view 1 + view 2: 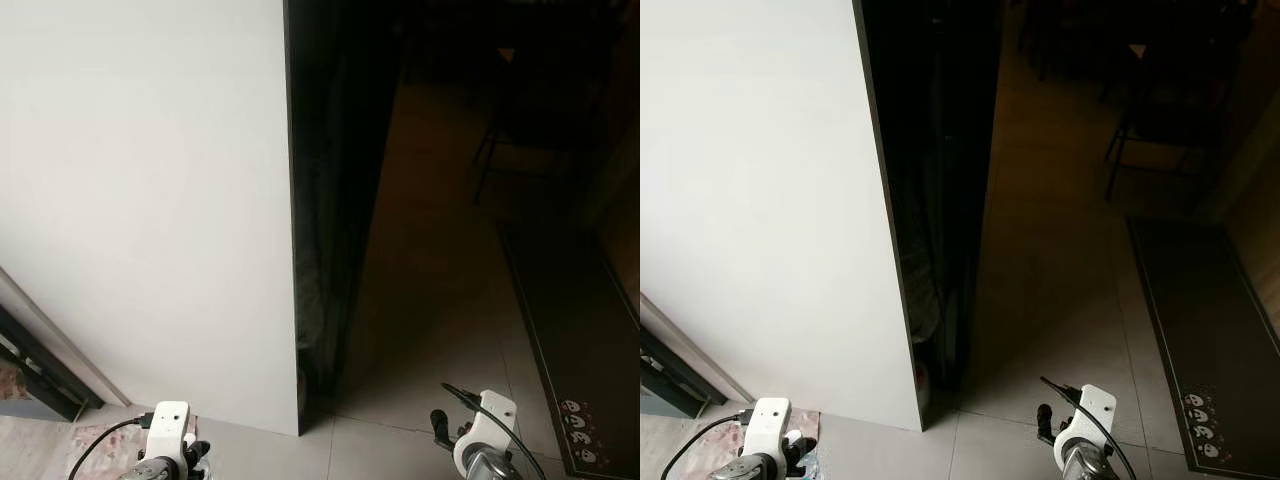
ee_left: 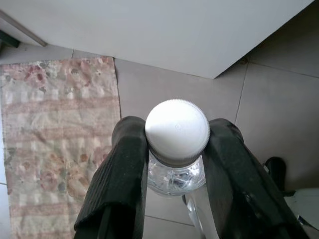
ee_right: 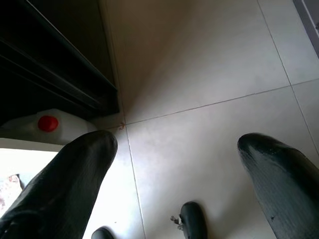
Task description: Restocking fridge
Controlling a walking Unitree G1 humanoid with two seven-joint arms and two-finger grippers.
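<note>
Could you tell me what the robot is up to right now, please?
It stands by a white panel, facing a dark gap. Its left tool is shut on a clear bottle with a white cap, above a floral rug. The right tool hangs open over floor tiles, holding nothing.

Counts: two end effectors, left end effector with two black fingers clamped on one clear bottle carrying one white cap, right end effector with two fingers spread, nothing between them. One white fridge panel, one floral mat on the tiled floor, one long dark runner with a row of four small panda prints. One white jug with one red cap by the dark gap, one dark chair at the back.
</note>
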